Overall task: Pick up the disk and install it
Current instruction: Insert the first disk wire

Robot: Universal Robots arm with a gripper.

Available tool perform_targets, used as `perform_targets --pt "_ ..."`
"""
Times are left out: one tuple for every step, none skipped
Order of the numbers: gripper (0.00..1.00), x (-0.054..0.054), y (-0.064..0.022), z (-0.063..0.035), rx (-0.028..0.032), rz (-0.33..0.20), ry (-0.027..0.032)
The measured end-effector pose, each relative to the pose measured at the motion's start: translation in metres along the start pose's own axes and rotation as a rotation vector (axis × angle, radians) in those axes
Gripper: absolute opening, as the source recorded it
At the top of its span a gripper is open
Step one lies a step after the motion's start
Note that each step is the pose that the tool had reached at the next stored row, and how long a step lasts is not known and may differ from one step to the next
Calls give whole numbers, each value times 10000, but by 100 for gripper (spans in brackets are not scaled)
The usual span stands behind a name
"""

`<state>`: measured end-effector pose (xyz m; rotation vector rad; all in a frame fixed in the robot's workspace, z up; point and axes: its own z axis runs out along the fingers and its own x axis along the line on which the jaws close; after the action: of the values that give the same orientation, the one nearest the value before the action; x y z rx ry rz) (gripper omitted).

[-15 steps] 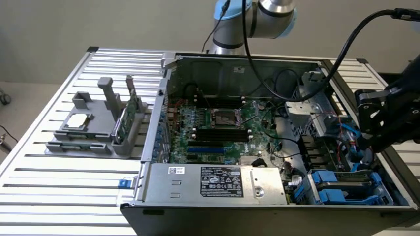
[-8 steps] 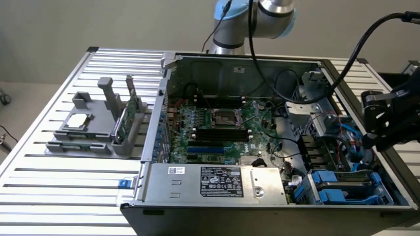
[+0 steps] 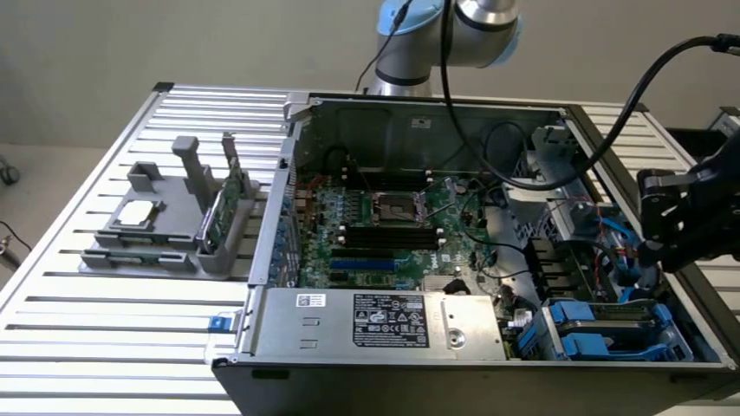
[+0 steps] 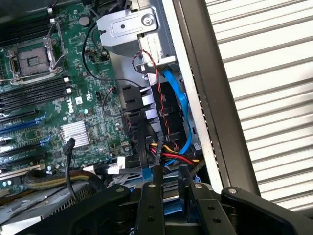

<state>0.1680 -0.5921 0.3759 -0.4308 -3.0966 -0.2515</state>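
Note:
My black gripper [image 3: 671,247] hangs over the drive-bay corner of the open computer case [image 3: 417,108], at the exterior view's right. In the wrist view its two fingers [image 4: 149,196] stand close together, with an empty gap between them, holding nothing. Straight below lie black drive connectors and a bundle of red, yellow and blue cables [image 4: 171,156]. The blue plastic drive bay [image 3: 607,334] sits just in front of the gripper, in the case's near corner at the exterior view's right.
The green motherboard [image 3: 382,221] fills the case floor, with a silver power supply [image 3: 382,321] along the near side. A blue data cable [image 4: 180,110] runs beside the case wall [image 4: 205,98]. A grey fixture [image 3: 162,225] at the exterior view's left holds a small silver chip and a green card.

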Motion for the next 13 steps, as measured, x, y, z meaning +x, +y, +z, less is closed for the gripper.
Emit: perform_targets --pt "27 -3 -6 11 -22 53 -3" --pt "27 -5 -11 21 -41 109 -7" --pt "27 -7 -16 31 -56 167 -12" --pt "27 -9 -22 40 -71 228 -18" --pt "27 -10 -28 49 -85 293 -25" --pt "27 -12 -33 58 -96 355 -33" --pt "27 -13 -38 65 -102 423 -43" --pt "27 -14 -42 71 -105 500 -55" --pt "27 -15 -45 76 -108 584 -68" --pt "27 -15 -48 80 -111 680 -84" --pt "27 -16 -49 84 -112 794 -104" --pt "27 -16 -51 87 -115 915 -124" --pt "27 -17 -53 91 -120 1037 -143"
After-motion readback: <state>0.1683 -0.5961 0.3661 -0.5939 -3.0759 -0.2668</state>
